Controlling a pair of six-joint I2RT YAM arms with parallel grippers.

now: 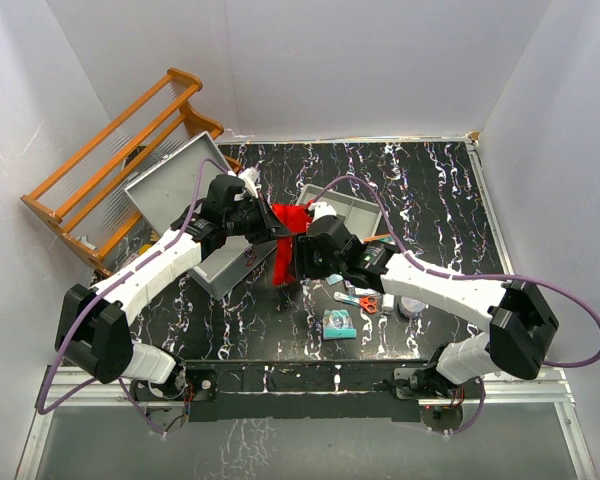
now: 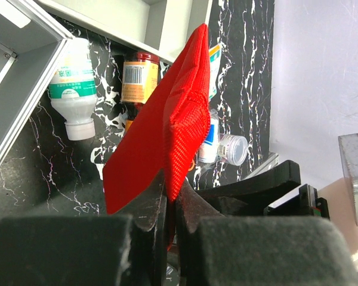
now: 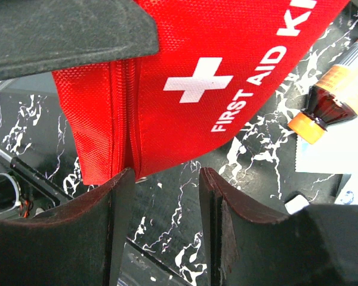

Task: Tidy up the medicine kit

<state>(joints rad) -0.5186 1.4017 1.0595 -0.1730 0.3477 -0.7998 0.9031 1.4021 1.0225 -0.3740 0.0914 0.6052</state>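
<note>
The right gripper (image 3: 164,179) stands open under the red pouch's (image 3: 185,113) hanging edge, likely to take a second hold; the left gripper (image 2: 172,193), clamped on the pouch, holds it up. The medicine kit (image 1: 170,185) lies open toward the far left corner of the table (image 1: 440,200)

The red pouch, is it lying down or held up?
Held up: the left gripper pinches the red pouch by its edge, above the table.

Red pouch (image 3: 227,71): white cross (image 3: 198,81), beside it white capitals "FIRST AID", then "KI", the rest cut off at the frame edge. Brown bottle (image 2: 137,74): barcode on yellow label, digits too small. White bottle (image 2: 73,83): green label, print illegible.
</note>
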